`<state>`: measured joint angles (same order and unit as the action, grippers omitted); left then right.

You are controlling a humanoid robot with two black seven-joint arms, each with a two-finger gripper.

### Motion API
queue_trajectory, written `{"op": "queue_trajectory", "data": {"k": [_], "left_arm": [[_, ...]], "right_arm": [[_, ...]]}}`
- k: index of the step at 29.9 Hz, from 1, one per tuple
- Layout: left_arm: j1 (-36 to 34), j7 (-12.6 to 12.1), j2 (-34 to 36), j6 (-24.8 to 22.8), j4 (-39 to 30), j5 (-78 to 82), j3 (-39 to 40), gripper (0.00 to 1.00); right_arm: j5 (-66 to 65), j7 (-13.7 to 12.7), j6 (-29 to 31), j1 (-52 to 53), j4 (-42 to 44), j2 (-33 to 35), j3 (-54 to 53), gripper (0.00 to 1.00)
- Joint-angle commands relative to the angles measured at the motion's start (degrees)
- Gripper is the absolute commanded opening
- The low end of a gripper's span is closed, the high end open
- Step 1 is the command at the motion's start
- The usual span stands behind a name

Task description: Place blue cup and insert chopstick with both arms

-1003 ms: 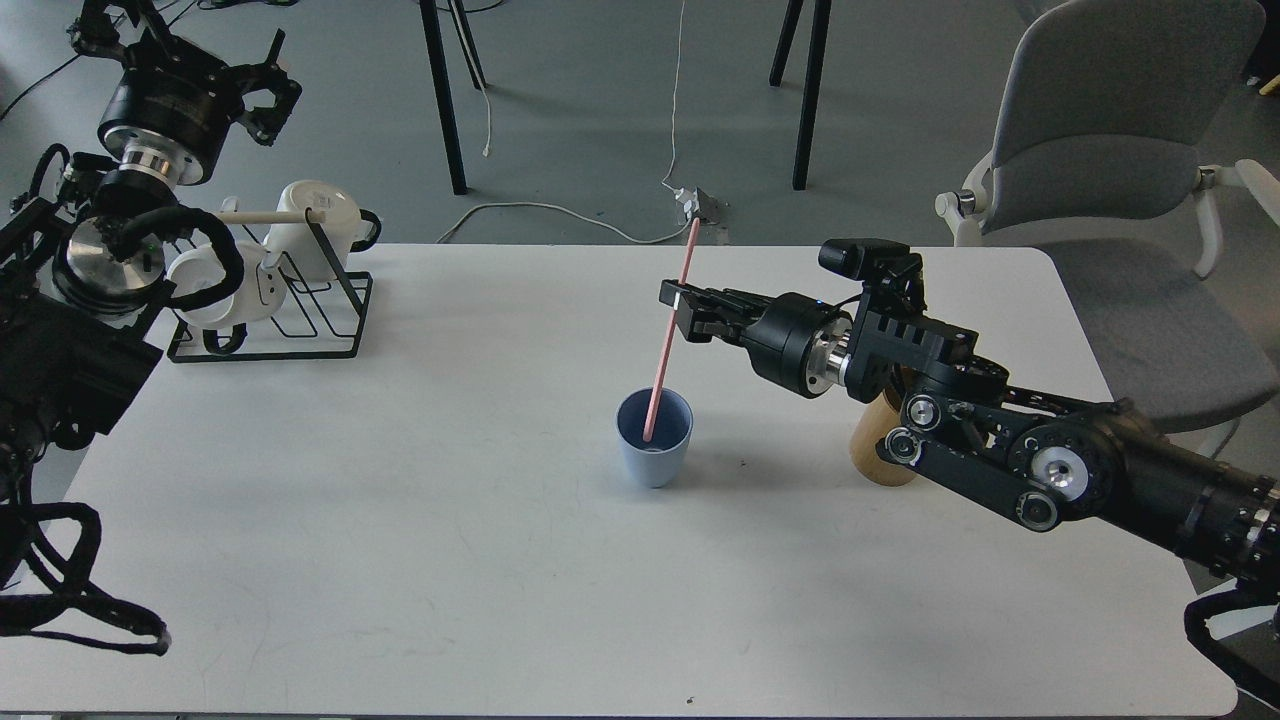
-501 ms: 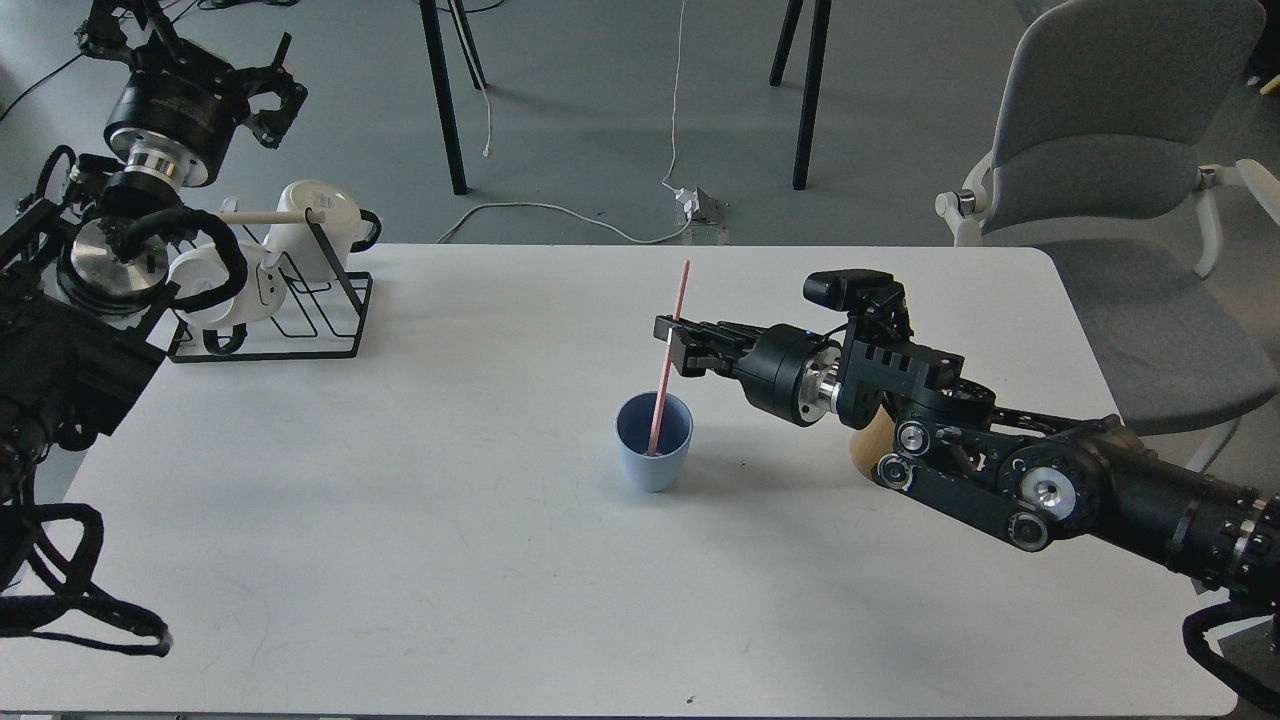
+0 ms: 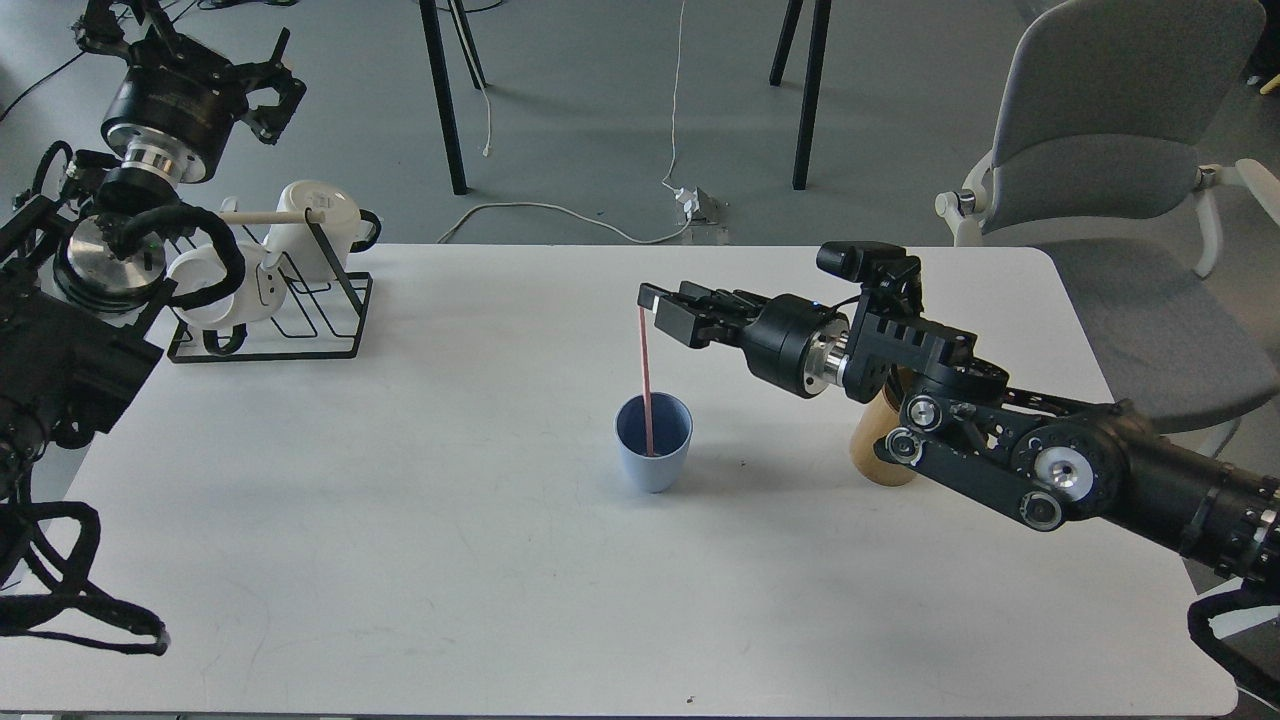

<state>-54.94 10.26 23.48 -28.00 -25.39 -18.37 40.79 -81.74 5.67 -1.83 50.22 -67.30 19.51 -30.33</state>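
Note:
The blue cup (image 3: 654,442) stands upright near the middle of the white table (image 3: 420,520). The pink chopstick (image 3: 645,375) stands almost upright in the cup, its lower end inside and its top by the tip of my right gripper (image 3: 655,308). That gripper reaches in from the right above the cup; its jaws look parted and the stick is beside the tip, not between them. My left gripper (image 3: 272,80) is open and empty, raised at the far left above the mug rack.
A tan bamboo cylinder (image 3: 878,450) stands right of the cup, partly hidden behind my right arm. A black wire rack (image 3: 300,310) with white mugs (image 3: 318,225) and a pale wooden rod sits at the back left. A grey chair (image 3: 1120,150) stands beyond the right edge.
The stick has slid down from the right gripper into the cup and now stands steeper. The right gripper dipped, then rose and shifted left. The left arm barely moved.

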Motion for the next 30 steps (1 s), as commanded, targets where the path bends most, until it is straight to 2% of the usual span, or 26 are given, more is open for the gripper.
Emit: {"op": "queue_trajectory", "data": {"k": [1, 6, 15, 17, 20, 25, 30], "left_arm": [[0.1, 0.7, -0.4, 0.0, 0.2, -0.1, 0.1, 1.00], [0.3, 0.6, -0.5, 0.0, 0.2, 0.0, 0.0, 1.00], [0.4, 0.5, -2.1, 0.0, 0.3, 0.0, -0.1, 1.00], [0.5, 0.5, -2.8, 0.0, 0.4, 0.0, -0.1, 1.00], [0.7, 0.5, -3.2, 0.0, 0.4, 0.0, -0.1, 1.00], [0.8, 0.0, -3.3, 0.0, 0.4, 0.0, 0.0, 1.00], [0.8, 0.7, -5.1, 0.0, 0.4, -0.1, 0.2, 1.00]], "right_arm": [[6.2, -0.2, 0.3, 0.0, 0.1, 0.9, -10.1, 1.00], [21.4, -0.1, 0.4, -0.1, 0.3, 4.6, -18.4, 1.00], [62.0, -0.6, 0.9, -0.8, 5.9, 9.0, -25.5, 1.00], [69.2, -0.7, 4.1, -1.0, 8.8, 9.1, -26.9, 1.00], [79.3, -0.8, 12.6, -1.1, 16.9, 8.5, -28.7, 1.00], [87.1, -1.2, 21.7, -1.2, 29.0, 7.9, -29.0, 1.00], [94.6, -5.9, 29.8, -1.4, 32.2, 6.3, -29.1, 1.00]]}}
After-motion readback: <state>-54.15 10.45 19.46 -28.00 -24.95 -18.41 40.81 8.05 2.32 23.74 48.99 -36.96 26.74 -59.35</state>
